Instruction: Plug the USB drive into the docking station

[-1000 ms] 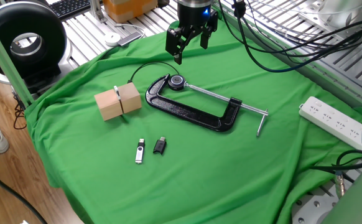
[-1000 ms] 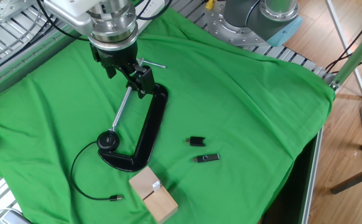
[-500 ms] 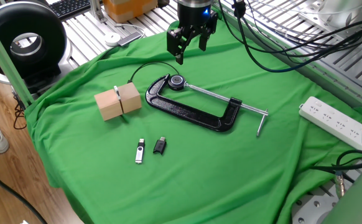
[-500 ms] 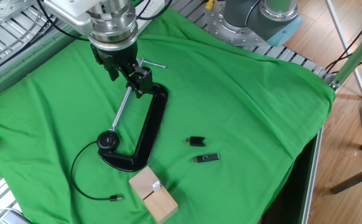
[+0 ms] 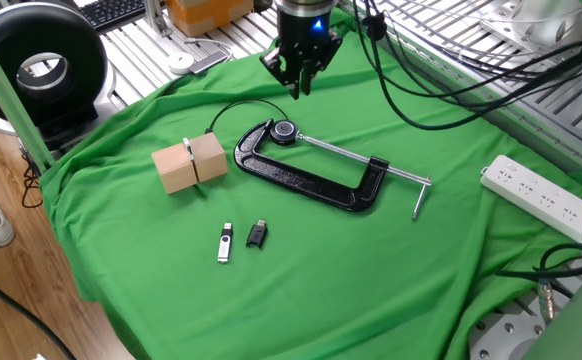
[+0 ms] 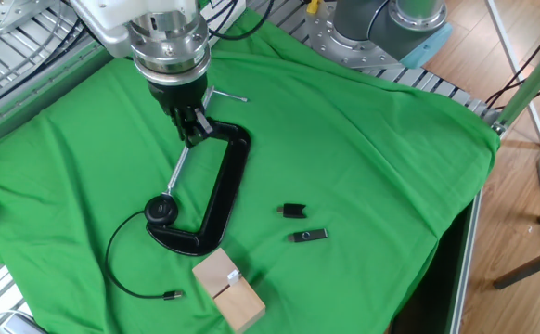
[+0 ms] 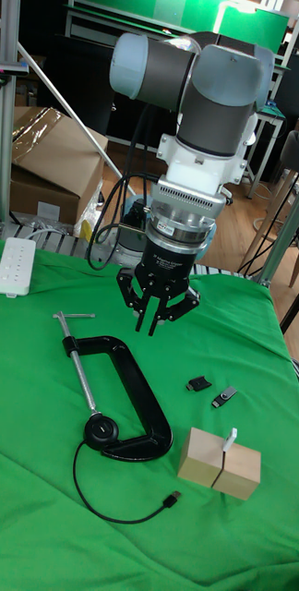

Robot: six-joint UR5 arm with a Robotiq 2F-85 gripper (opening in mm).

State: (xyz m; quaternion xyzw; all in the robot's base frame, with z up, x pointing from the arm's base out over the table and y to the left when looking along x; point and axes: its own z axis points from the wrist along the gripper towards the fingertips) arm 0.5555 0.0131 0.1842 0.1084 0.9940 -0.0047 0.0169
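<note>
The USB drive, silver and black, lies flat on the green cloth near its front edge. The docking station is a tan block with a white piece in its top. It stands a short way from the drive. My gripper hangs above the far side of the cloth, over the screw end of the C-clamp. Its fingers are nearly together with nothing between them, far from the drive and the dock.
A black C-clamp lies mid-cloth, with a loose black cable curling from its pad. A small black dongle sits beside the drive. A white power strip lies at the cloth's edge.
The gripper's fingers, spread apart before, have come nearly together, and the wrist has turned. It has shifted slightly. The drive, dock and clamp have not moved.
</note>
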